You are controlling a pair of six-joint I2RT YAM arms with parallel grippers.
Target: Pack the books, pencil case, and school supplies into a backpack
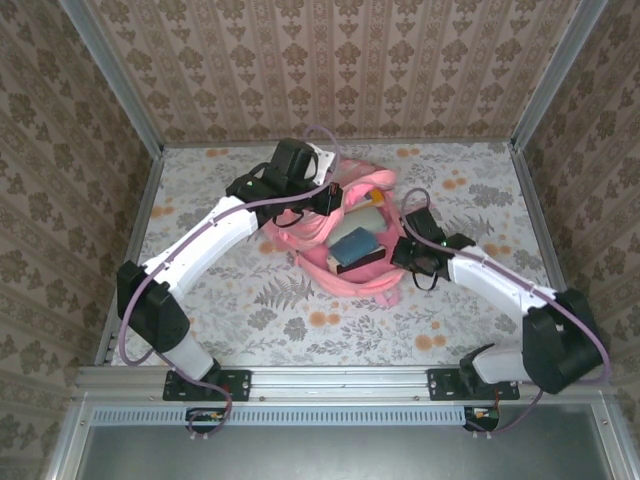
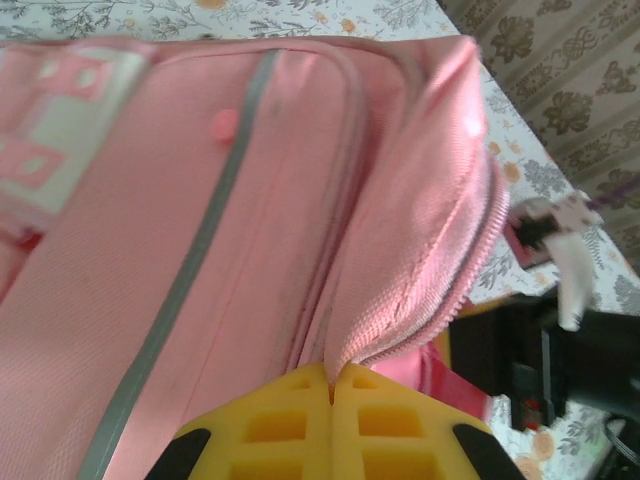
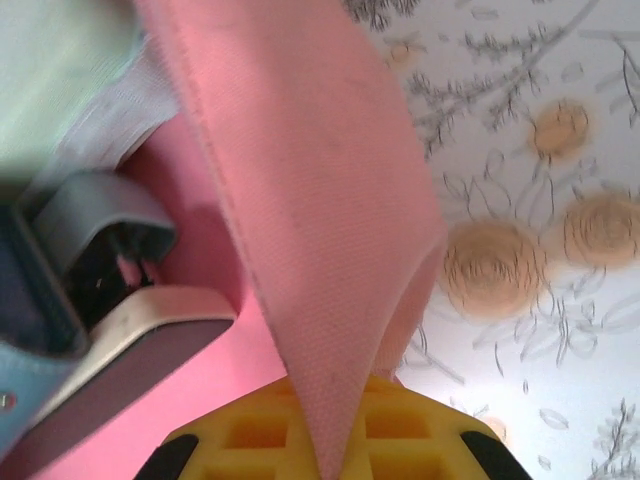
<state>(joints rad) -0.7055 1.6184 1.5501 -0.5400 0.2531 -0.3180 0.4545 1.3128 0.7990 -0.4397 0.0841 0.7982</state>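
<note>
Fabric beside the zipper of the backpack (image 2: 250, 200) is pinched in the left gripper (image 2: 332, 372); its yellow jaws are closed tight on the pink edge with no gap between them. The right gripper (image 3: 335, 405) is likewise closed, its jaws clamped on a flat pink strip of the bag's rim that runs up and away from them. In the top view the two grippers hold opposite sides of the opening, the left at the far left rim and the right at the right rim, so the mouth gapes upward between them. Inside lies the mint-green pencil case (image 1: 368, 215) toward the far side, and a dark blue book (image 1: 352, 245) rests just beside it, nearer the arms, tilted in the opening. A bit of yellow-orange (image 1: 372, 197) shows at the far end; what it belongs to cannot be told. The backpack sits in the middle of the flower-patterned table (image 1: 250, 300).
</note>
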